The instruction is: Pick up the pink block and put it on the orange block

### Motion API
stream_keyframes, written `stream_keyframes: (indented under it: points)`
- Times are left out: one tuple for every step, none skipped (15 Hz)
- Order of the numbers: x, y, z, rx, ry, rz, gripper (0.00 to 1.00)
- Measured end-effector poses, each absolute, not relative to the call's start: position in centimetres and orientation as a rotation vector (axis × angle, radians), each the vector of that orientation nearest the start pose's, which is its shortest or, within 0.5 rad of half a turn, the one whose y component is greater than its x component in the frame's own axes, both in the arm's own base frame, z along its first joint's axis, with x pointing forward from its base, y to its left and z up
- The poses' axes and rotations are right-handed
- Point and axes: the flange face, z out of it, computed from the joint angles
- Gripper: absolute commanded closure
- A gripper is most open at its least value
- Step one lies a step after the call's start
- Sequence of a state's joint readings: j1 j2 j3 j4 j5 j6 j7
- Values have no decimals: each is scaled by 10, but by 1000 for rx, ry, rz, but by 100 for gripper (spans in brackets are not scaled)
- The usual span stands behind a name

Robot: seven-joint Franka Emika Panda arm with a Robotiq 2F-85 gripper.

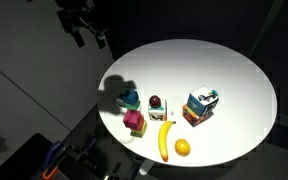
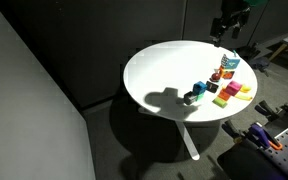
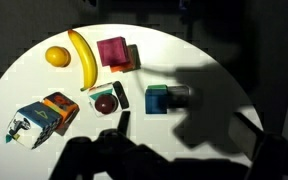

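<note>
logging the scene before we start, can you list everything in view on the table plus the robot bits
table: 1, white, round, holds all the items
pink block: 1, magenta-pink, next to the banana
orange block: 1, bright orange, right beside the pink block and partly hidden behind it in the wrist view
teal cube: 1, teal-blue, apart from the pink block
banana: 1, yellow, between the orange fruit and the pink block
orange fruit: 1, orange, near the table rim
multicoloured boxes: 2, mixed colours, at the end of the group
dark red round item: 1, on a white base, middle of the group; too small to identify
tool: 1, dark, high above the table edge, holding nothing; it is open
</note>
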State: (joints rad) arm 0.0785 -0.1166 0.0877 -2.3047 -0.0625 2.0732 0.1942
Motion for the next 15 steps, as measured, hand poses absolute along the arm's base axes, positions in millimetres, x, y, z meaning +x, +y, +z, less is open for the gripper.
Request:
stream_keyframes:
  points:
    - [476,78,388,-3213,-1,155,0]
    - [476,79,392,-3205,6,145,0]
    - [476,80,395,-3198,11,135,0]
    - [475,80,399,-3192,17,124,0]
    - [475,81,402,-3189,19,114,0]
    - [474,81,405,-3187,20,103,0]
    - [474,81,409,-3187,19,91,0]
    - [473,81,412,-3187,19,80,0]
    - [473,81,416,-3187,19,68,0]
    - [472,81,420,-3186,19,55,0]
    - [471,81,424,-3186,19,44,0]
    - [470,81,428,-3186,20,34,0]
    - [468,81,432,-3186,20,25,0]
    - [467,81,436,-3186,21,17,0]
    - [465,80,440,-3186,22,8,0]
